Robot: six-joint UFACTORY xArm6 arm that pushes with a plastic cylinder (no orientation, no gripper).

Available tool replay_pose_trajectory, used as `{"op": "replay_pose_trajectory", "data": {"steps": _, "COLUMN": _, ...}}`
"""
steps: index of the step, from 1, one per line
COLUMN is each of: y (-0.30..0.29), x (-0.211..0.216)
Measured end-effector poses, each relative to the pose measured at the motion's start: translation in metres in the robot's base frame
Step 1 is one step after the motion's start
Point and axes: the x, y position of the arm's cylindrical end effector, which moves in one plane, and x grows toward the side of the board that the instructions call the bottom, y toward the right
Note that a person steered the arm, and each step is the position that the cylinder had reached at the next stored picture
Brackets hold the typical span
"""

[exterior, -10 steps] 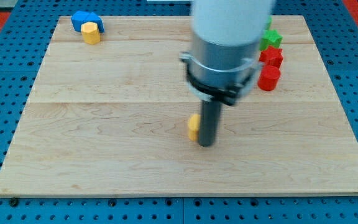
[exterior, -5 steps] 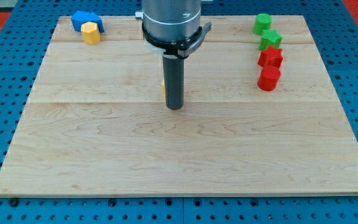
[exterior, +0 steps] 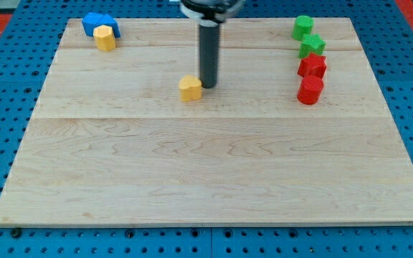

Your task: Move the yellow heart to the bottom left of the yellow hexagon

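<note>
Yellow heart lies near the middle of the wooden board, with my tip just beside it on the view's right, apparently touching. Yellow hexagon sits well apart at the view's top left, against a blue block.

One view — high, angled down, facing the board.

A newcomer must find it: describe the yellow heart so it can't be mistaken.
On the wooden board, look just above the middle, where the dark rod comes down. The yellow heart sits alone at the left of my tip. The only other yellow block, the yellow hexagon, touches a blue block top left.
</note>
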Motion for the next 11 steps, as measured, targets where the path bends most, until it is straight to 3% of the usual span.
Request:
{"op": "replay_pose_trajectory", "data": {"steps": 1, "y": -0.046, "x": -0.006}}
{"op": "replay_pose_trajectory", "data": {"steps": 3, "y": 0.051, "x": 0.034}}
{"op": "replay_pose_trajectory", "data": {"steps": 4, "y": 0.015, "x": 0.049}}
{"op": "replay_pose_trajectory", "data": {"steps": 5, "y": -0.059, "x": 0.041}}
{"op": "replay_pose_trajectory", "data": {"steps": 6, "y": -0.129, "x": 0.002}}
{"op": "replay_pose_trajectory", "data": {"steps": 7, "y": -0.146, "x": 0.011}}
{"op": "replay_pose_trajectory", "data": {"steps": 8, "y": -0.134, "x": 0.050}}
{"op": "replay_pose_trajectory", "data": {"steps": 9, "y": -0.174, "x": 0.034}}
{"op": "replay_pose_trajectory", "data": {"steps": 11, "y": -0.203, "x": -0.043}}
